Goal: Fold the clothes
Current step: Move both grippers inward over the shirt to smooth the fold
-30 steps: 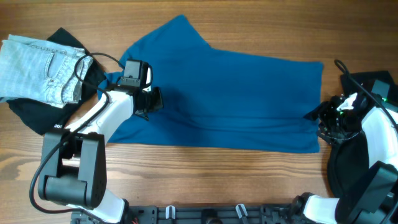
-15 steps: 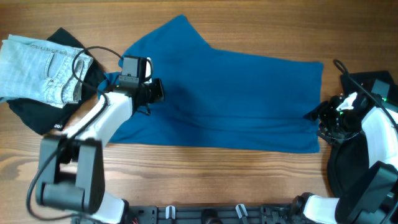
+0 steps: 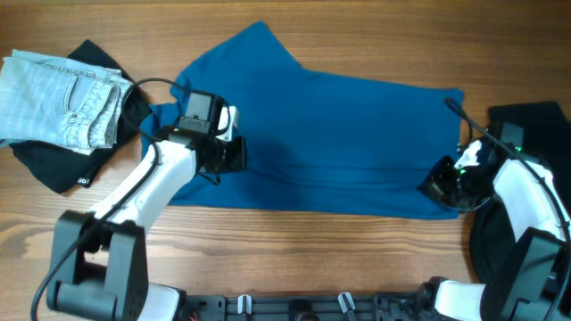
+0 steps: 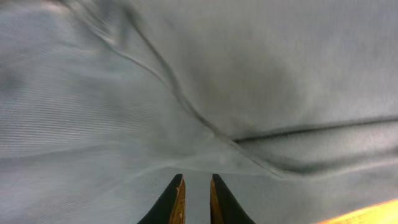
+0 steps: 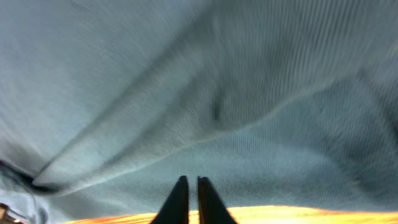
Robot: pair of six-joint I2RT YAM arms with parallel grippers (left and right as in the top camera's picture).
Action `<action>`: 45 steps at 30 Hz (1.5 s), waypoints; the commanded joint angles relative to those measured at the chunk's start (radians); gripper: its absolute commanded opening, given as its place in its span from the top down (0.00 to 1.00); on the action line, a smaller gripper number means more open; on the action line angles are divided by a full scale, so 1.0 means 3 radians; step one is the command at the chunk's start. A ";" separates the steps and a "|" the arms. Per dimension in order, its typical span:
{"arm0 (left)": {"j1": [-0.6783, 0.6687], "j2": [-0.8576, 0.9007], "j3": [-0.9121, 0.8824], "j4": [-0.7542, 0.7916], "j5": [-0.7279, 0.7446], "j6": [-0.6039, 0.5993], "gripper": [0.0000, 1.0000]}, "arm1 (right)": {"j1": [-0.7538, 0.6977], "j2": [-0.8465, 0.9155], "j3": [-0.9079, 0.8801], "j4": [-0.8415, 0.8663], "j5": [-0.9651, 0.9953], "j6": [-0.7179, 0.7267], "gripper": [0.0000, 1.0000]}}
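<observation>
The clothes lie on the wooden table [image 3: 312,254]. A large deep-blue shirt [image 3: 348,134] is spread flat across the middle. My left gripper [image 3: 239,153] hovers over its left part, near the sleeve. In the left wrist view its tips [image 4: 196,177] stand almost together, above the shirt's cloth [image 4: 249,74]. My right gripper [image 3: 434,189] hovers over the shirt's lower right corner. Its fingers [image 5: 189,179] are shut above the fabric [image 5: 217,81] just inside the hem.
Folded pale-blue jeans [image 3: 58,98] lie at the far left on a black garment [image 3: 62,169]. Another black garment [image 3: 535,120] lies at the right edge behind my right arm. Bare wood shows along the front [image 5: 280,214].
My left gripper slid right across the shirt, opened slightly and closed again. My right gripper moved left over the shirt's lower right corner and shut.
</observation>
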 commanded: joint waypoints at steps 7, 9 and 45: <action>-0.0211 0.0290 -0.0032 -0.0015 0.0249 0.0123 0.96 | 0.0076 -0.0042 -0.0690 0.0738 -0.0081 0.0716 0.96; -0.0211 0.0290 -0.0032 -0.0003 0.0224 0.0125 0.96 | 0.0076 -0.0042 -0.0696 0.1105 -0.0333 0.0738 0.96; -0.0404 0.0292 -0.0031 0.0200 0.0351 0.0111 0.79 | 0.0075 -0.0045 -0.0617 0.1485 -0.0354 0.0393 0.94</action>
